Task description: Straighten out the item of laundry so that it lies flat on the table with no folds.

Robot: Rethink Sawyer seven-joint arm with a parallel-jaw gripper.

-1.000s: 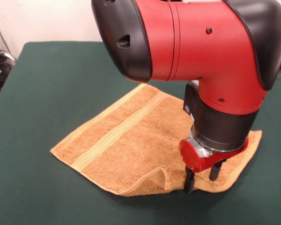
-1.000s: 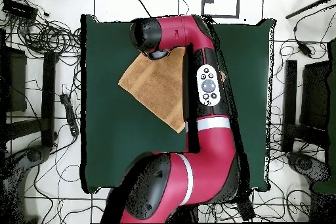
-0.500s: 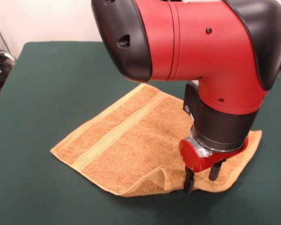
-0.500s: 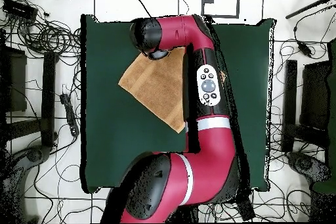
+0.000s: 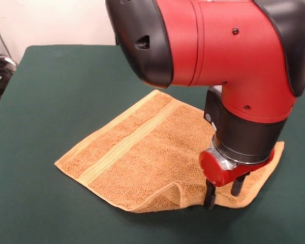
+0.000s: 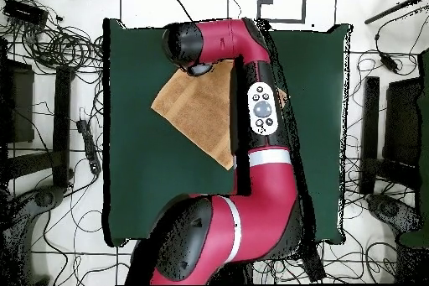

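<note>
The item of laundry (image 5: pixel 142 152), an orange-tan towel with a paler band, lies on the green table (image 5: pixel 51 91). Most of it is spread out, but its near edge is turned up in a small fold (image 5: pixel 174 195). My gripper (image 5: pixel 223 191) points straight down at that near edge, just right of the fold. Its two dark fingers (image 5: pixel 209 195) stand apart, tips at the cloth, open with nothing clamped. In the overhead view the towel (image 6: pixel 197 111) shows as a diamond, partly covered by the arm (image 6: pixel 264 132), which hides the gripper.
Green table (image 6: pixel 142 182) extends well beyond the towel on every side. Cables (image 6: pixel 59 44) and dark stands lie on the floor around the table. The bulky arm head (image 5: pixel 203 46) hangs over the towel's right half.
The arm has shifted slightly to the right in the front view, and the gripper with it, still at the towel's near edge. The towel looks unchanged.
</note>
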